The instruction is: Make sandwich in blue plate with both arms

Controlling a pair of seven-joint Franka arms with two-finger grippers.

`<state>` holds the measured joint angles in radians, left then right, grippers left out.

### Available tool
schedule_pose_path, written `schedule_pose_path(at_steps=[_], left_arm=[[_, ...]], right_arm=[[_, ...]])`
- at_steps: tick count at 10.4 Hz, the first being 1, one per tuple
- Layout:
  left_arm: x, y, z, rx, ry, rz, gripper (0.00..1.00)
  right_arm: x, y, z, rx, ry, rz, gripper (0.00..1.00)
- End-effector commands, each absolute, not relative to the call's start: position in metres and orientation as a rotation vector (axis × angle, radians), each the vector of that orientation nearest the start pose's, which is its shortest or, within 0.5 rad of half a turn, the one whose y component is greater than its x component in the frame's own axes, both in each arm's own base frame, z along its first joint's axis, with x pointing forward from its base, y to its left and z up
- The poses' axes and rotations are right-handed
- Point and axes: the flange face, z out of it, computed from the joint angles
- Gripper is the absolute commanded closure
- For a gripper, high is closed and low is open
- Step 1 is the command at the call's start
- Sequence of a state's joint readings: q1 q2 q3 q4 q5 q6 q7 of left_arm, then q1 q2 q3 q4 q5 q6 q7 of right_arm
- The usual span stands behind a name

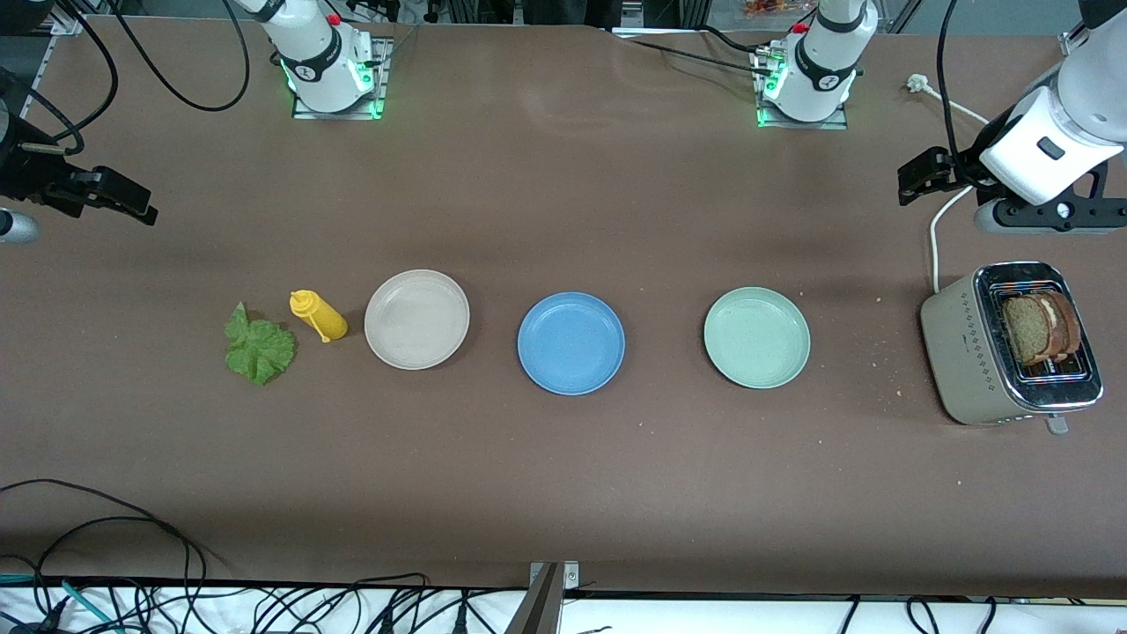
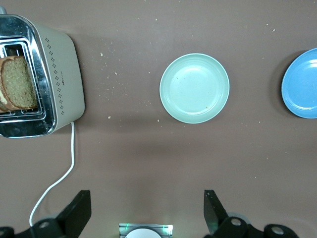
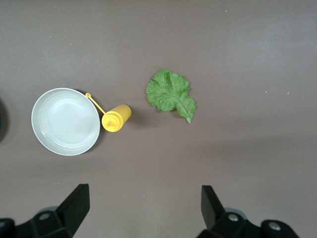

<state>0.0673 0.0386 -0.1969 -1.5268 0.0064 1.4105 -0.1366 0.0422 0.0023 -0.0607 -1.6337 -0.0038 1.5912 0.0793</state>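
Observation:
The blue plate (image 1: 570, 342) (image 2: 302, 84) lies mid-table with nothing on it. Two brown bread slices (image 1: 1043, 328) (image 2: 17, 82) stand in the toaster (image 1: 960, 343) (image 2: 62, 79) at the left arm's end. A ruffled green lettuce leaf (image 1: 258, 348) (image 3: 170, 93) lies flat on the table toward the right arm's end. My left gripper (image 1: 916, 176) (image 2: 147, 196) hangs open over bare table beside the toaster, holding nothing. Over bare table at the right arm's end, my right gripper (image 1: 132, 202) (image 3: 144, 189) is also open, with nothing in it.
A beige-white plate (image 1: 416, 319) (image 3: 66, 121) and a pale green plate (image 1: 756, 336) (image 2: 194, 88) flank the blue one. A yellow squeeze bottle (image 1: 319, 316) (image 3: 116, 118) lies between the lettuce and the beige plate. The toaster's white cord (image 1: 938, 238) runs toward the left arm's base.

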Motion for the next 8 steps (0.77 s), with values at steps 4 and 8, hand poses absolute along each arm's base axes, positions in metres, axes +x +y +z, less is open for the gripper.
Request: schedule_pose_path(at_steps=[4, 8], left_arm=[[0.5405, -0.0668, 0.6196, -3.1, -0.022, 0.22, 0.0], [0.5403, -0.0662, 0.6181, -3.1, -0.026, 0.228, 0.0]], right_arm=[[0.5538, -0.0105, 0.6012, -3.142, 0.137, 0.075, 0.0], [0.5522, -0.0104, 0.6001, -3.141, 0.154, 0.096, 0.0]])
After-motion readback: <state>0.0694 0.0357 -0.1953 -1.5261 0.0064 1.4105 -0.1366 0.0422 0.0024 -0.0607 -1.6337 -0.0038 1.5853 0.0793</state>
